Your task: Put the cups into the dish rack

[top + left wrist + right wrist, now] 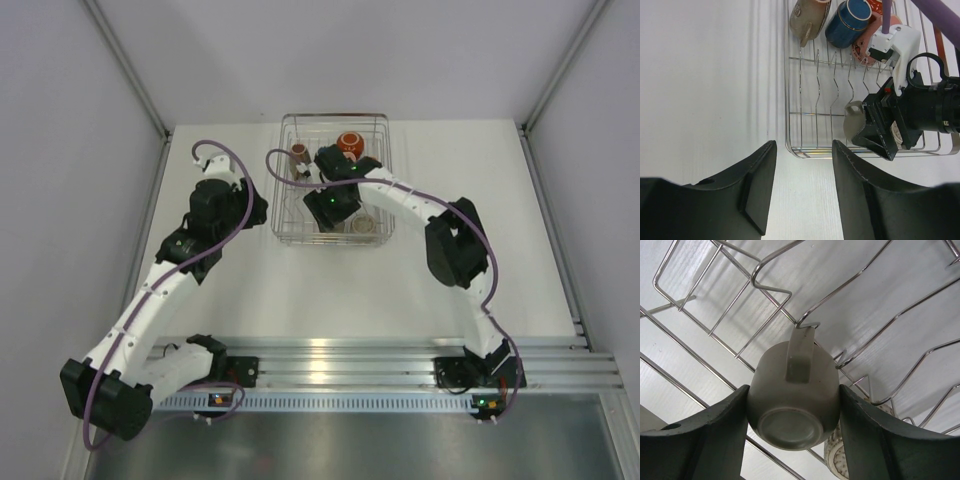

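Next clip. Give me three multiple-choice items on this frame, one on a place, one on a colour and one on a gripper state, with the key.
1. Where is the grey-olive cup that the right gripper holds?
A. inside the dish rack
B. stacked on an orange cup
C. outside the rack, by the arm bases

2. What colour is the cup lying between the beige cup and the pink cup?
A. yellow
B. green
C. dark blue

3. How is the left gripper?
A. shut on a cup
B. open, holding nothing
C. shut on a rack wire

Key:
1 A, rack wires lie behind and around it in the right wrist view.
2 C, the dark blue cup shows plainly in the left wrist view.
3 B, its fingers stand apart over the white table.
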